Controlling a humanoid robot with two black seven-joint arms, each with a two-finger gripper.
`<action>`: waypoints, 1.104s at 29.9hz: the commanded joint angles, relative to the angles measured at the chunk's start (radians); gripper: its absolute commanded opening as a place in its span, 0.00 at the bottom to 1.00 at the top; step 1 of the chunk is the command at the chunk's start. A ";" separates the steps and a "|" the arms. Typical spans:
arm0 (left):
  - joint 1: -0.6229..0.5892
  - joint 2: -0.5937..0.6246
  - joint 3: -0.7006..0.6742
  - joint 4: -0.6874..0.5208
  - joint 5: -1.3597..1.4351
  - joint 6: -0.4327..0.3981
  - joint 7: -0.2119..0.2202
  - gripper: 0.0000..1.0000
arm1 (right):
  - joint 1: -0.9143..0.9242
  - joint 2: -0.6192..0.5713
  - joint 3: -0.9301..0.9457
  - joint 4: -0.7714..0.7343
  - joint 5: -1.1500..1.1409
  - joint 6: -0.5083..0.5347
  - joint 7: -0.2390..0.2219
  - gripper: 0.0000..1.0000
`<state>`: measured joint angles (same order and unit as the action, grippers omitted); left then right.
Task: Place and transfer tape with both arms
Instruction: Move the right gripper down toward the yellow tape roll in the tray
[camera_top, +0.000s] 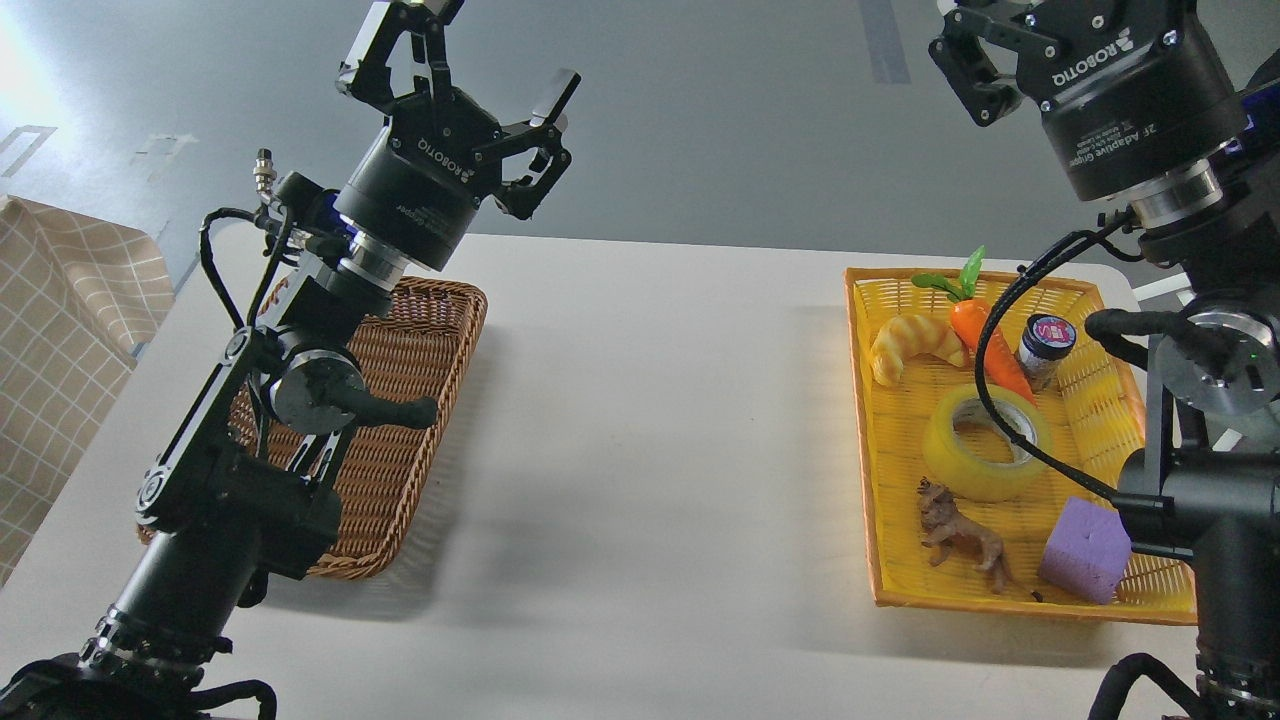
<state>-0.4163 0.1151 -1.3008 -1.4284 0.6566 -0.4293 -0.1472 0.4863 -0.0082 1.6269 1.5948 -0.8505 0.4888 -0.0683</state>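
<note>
The tape (985, 462), a wide yellow translucent roll with a whitish core, lies flat in the yellow basket (866, 450) at the right of the table. My right gripper (1040, 15) is high above the basket's far end, well clear of the tape. Its fingertips are cut off by the top edge, but the finger links that show stand spread, so it is open and empty. My left gripper (470, 55) is open and empty, held high above the far end of the brown wicker basket (410, 400) at the left.
The yellow basket also holds a croissant toy (910, 345), a carrot toy (985, 335), a small jar (1045, 345), a brown animal figure (960, 535) and a purple cube (1085, 550). A checked cloth (70, 330) hangs left of the white table (650, 450).
</note>
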 joint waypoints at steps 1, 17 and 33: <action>-0.001 0.003 0.000 0.000 0.001 -0.003 0.000 0.98 | -0.023 -0.009 0.002 0.002 -0.007 0.000 0.027 1.00; 0.004 0.012 0.000 0.000 0.005 0.001 0.000 0.98 | -0.060 -0.245 -0.015 0.017 -0.771 0.000 0.031 1.00; 0.005 0.008 0.000 0.000 0.005 0.003 0.000 0.98 | -0.121 -0.504 0.091 0.044 -0.841 0.000 0.038 1.00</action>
<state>-0.4111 0.1232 -1.3008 -1.4281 0.6611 -0.4264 -0.1472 0.3818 -0.4627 1.6999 1.6397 -1.6932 0.4886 -0.0310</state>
